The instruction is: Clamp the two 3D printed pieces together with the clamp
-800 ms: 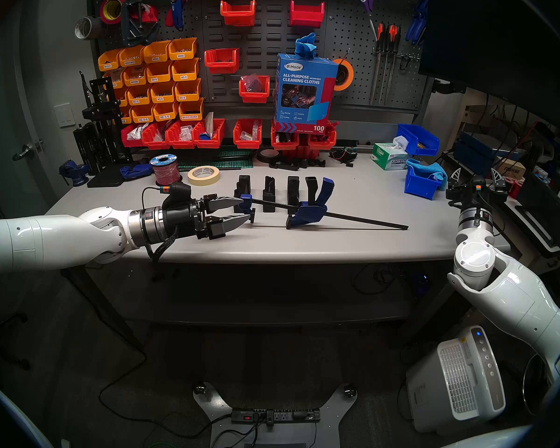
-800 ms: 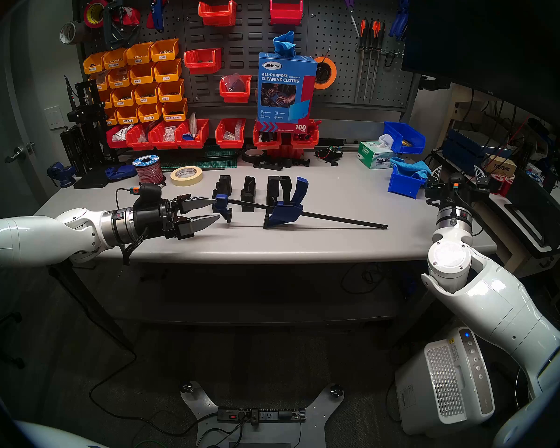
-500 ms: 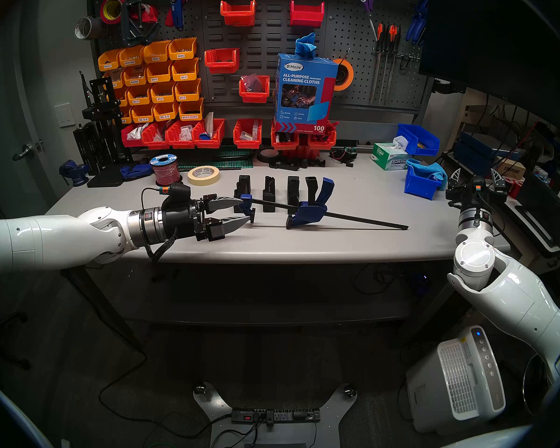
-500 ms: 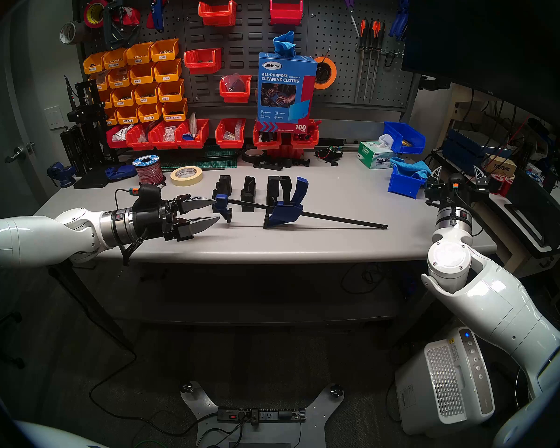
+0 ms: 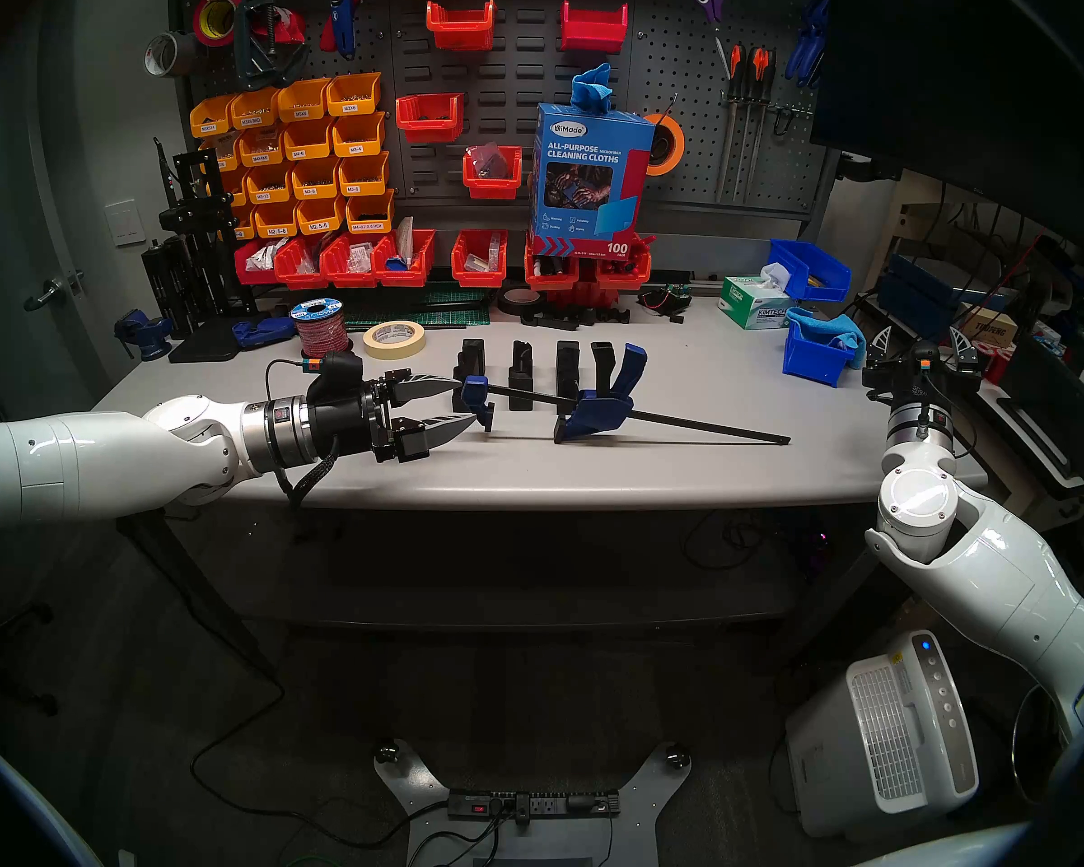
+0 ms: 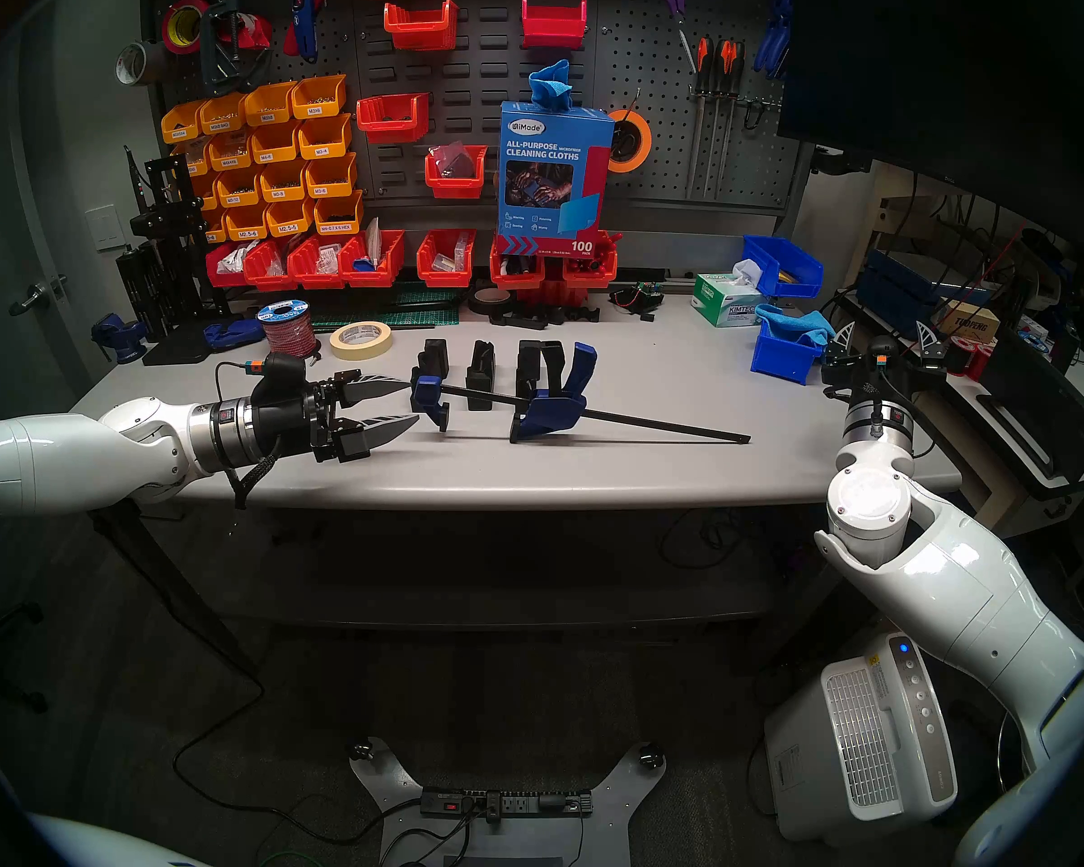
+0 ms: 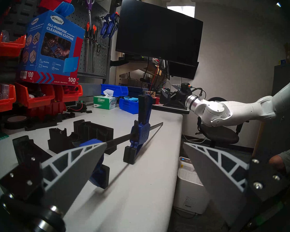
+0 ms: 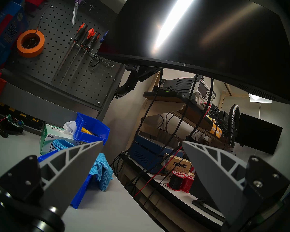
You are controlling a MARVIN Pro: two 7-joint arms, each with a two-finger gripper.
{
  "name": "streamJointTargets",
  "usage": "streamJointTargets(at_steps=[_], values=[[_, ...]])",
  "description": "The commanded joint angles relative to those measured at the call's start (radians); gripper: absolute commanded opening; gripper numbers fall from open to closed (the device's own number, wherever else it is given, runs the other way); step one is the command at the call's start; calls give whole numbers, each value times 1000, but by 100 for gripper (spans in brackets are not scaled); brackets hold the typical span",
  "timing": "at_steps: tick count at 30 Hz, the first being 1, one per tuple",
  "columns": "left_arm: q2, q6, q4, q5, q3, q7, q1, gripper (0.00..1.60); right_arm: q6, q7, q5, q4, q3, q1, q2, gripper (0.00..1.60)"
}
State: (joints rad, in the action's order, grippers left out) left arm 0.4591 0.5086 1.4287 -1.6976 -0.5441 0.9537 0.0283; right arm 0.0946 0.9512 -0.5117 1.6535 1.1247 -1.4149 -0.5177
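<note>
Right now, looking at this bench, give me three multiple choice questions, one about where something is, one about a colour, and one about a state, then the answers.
1. Where does the masking tape roll lie?
A. on the table beside the red wire spool
B. inside a blue bin
C. hung on the pegboard

2. What colour is the clamp handle?
A. orange
B. blue
C. grey

3. How does the left gripper stand?
A. shut on the clamp's bar
B. shut on a printed piece
C. open, by the clamp's small end jaw

Answers:
1. A, the head view shows the roll flat on the table next to the spool.
2. B, the pistol-shaped handle is blue on a black bar.
3. C, its two fingers stand apart with nothing between them, pointing at the end jaw.
</note>
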Motion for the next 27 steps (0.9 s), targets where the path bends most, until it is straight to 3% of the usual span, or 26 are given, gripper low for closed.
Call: streamJointTargets(at_steps=[1,11,20,27], values=[[21,10,-44,6,24,13,-24,160,2,2,2,1,7,5,7,160],[133,17,-227,34,13,30,17,160,2,2,2,0,7,6,7,160],[231,17,-405,-49,53,202,89,160,2,3,1,0,6,6,8,160],[279,5,-490,-107,87,318,133,160,2,3,1,0,6,6,8,160]])
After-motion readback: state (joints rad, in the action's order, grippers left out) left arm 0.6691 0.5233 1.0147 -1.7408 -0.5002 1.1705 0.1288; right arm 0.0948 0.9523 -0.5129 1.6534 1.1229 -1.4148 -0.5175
